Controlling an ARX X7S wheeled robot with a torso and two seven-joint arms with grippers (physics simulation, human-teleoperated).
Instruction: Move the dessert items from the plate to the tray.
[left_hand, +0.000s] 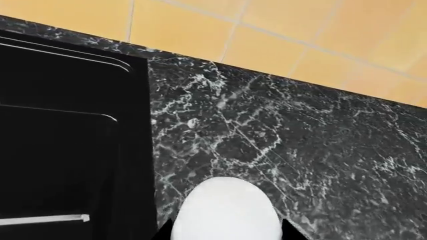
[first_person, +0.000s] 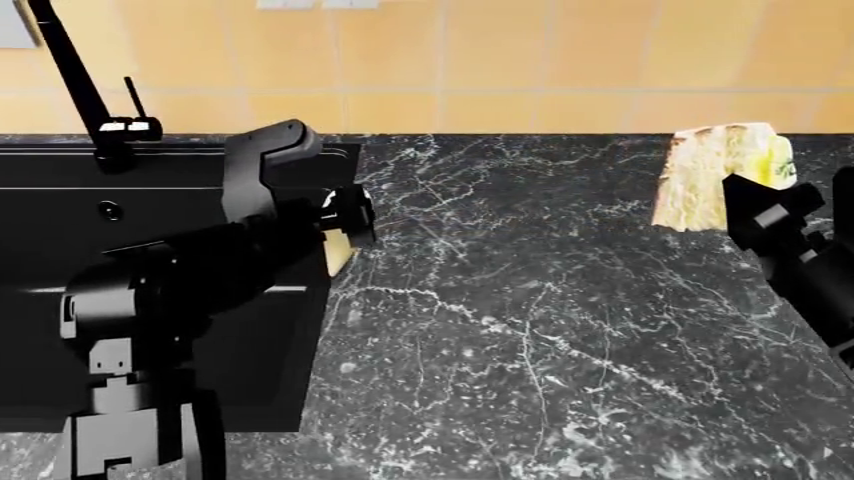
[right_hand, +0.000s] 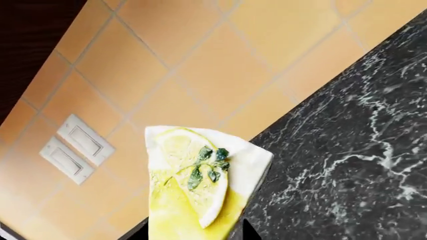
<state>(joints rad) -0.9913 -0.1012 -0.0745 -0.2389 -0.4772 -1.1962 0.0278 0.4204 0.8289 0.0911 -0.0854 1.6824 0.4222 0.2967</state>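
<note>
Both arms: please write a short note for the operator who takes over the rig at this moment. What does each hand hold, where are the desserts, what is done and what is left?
Left hand: shut on the cone-shaped pastry, held above the marble counter beside the black sink.
Right hand: shut on the cake wedge, lifted over the counter's far right side; lemon slice and green leaves show on its top.
Done: both desserts are picked up.
Left: carry both to the tray and release them. Neither the tray nor the plate shows in any view, so find the tray first.

Left pincer (first_person: 350, 225) and right pincer (first_person: 747, 195), each gripping something.
</note>
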